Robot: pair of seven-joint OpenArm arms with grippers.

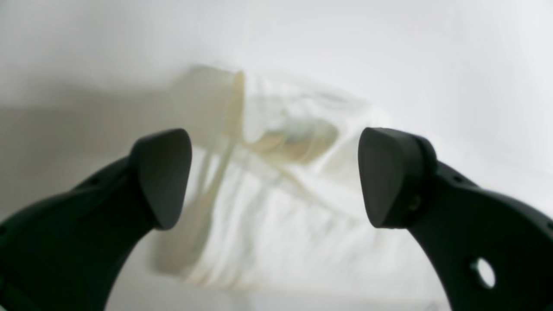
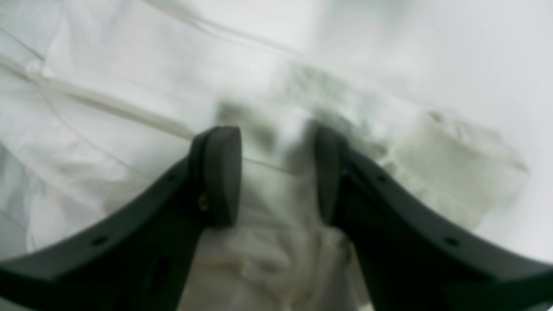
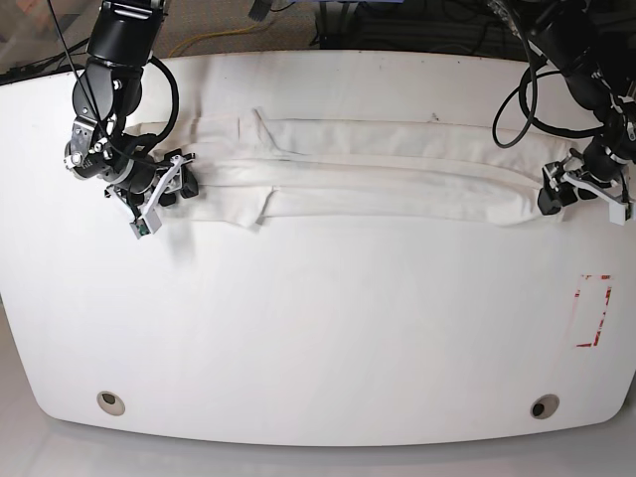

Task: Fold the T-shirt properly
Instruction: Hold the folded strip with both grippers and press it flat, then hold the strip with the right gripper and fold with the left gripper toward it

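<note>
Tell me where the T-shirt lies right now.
In the base view the T-shirt stretches as a long band across the table's far half, between the right gripper and left gripper.
</note>
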